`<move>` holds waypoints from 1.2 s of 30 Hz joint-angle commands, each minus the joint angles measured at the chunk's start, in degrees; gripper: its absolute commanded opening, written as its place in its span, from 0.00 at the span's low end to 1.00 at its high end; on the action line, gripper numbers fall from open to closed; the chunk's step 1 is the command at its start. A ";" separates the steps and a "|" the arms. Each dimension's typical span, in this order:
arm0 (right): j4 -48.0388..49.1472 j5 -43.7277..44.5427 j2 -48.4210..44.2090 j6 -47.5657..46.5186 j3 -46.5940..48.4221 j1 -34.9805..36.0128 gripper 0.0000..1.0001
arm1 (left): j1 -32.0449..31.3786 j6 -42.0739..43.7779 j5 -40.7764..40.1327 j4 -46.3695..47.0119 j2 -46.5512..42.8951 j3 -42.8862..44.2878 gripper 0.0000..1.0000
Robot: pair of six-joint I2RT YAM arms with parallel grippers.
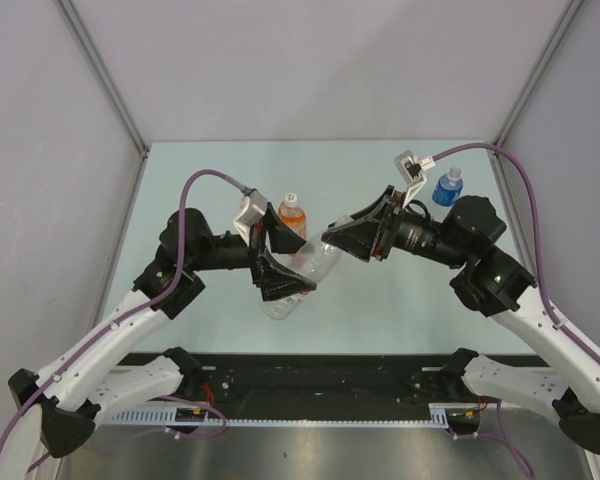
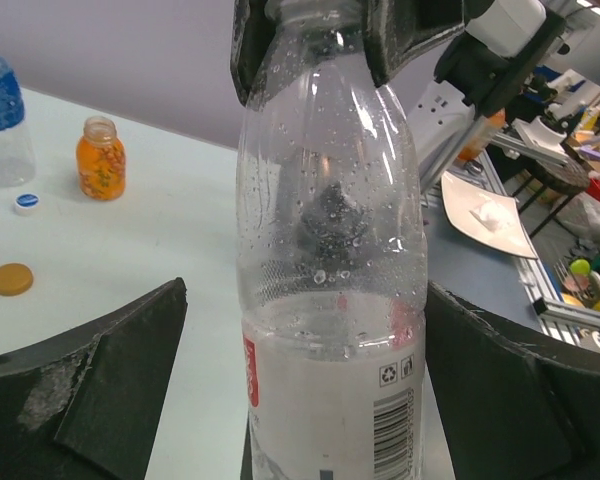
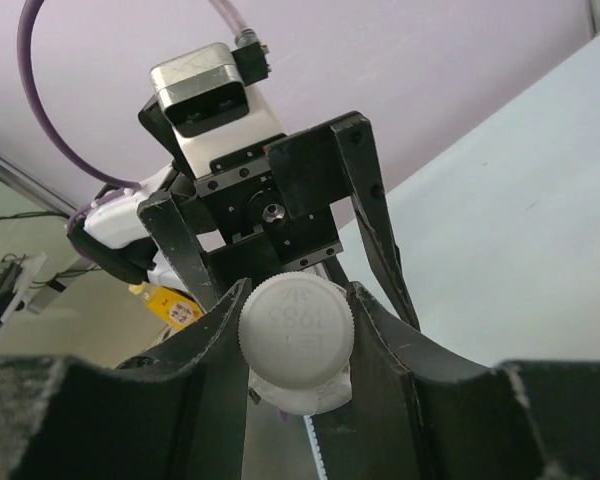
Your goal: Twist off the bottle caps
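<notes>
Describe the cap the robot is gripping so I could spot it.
Held above the middle of the table is a clear bottle. On its neck sits a ridged white cap, pinched by the right gripper; the orange cap and small white cap lie loose.

Robotics lab cell: white enclosure panels (image 1: 330,60), aluminium frame posts (image 1: 102,75), pale table (image 1: 380,310), cluttered workbench (image 2: 580,130) beyond.
</notes>
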 commanded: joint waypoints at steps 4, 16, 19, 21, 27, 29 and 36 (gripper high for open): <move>4.43 9.93 -1.68 -9.27 -0.88 7.24 0.00 | -2.19 1.55 2.17 -0.33 -0.44 1.24 1.00; 11.03 12.57 -3.35 -9.10 -2.99 7.60 0.00 | -2.63 0.66 3.58 1.69 -3.07 -2.01 1.00; 11.90 11.26 -3.26 -8.31 -3.08 7.52 0.00 | -2.90 0.49 3.32 1.87 -2.73 -2.72 1.00; 12.61 10.64 -3.17 -7.52 -3.17 7.60 0.00 | -3.07 0.75 3.23 1.96 -2.46 -2.89 0.99; 13.84 9.59 -3.00 -6.20 -3.17 7.61 0.00 | -3.60 1.10 3.15 2.75 -1.76 -2.72 0.88; 13.67 9.58 -2.74 -6.11 -3.17 7.69 0.00 | -3.69 1.10 3.06 3.01 -1.32 -2.54 0.82; 14.28 8.62 -1.68 -4.88 -3.17 7.96 0.00 | -3.86 1.19 1.21 3.71 -1.14 -2.28 0.75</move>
